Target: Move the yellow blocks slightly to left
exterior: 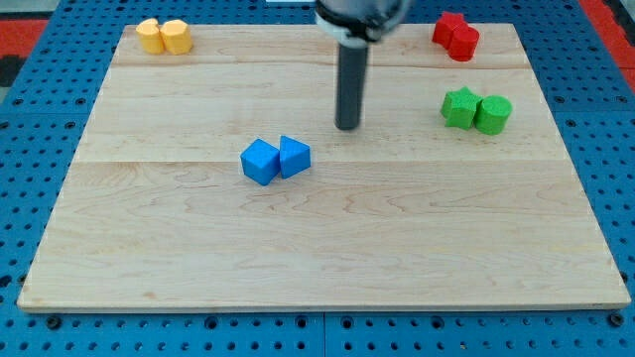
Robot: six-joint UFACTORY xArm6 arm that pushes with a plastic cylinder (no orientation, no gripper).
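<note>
Handless, my tip rests on the desk, just right of the blue blocks, well apart from the yellow blocks.

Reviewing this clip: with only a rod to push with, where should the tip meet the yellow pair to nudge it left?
No grasp is possible; push. The yellow blocks touch side by side at the board's top-left corner, so contact the right block's right face, mid-height in the view. My tip is well right and below them.
</note>
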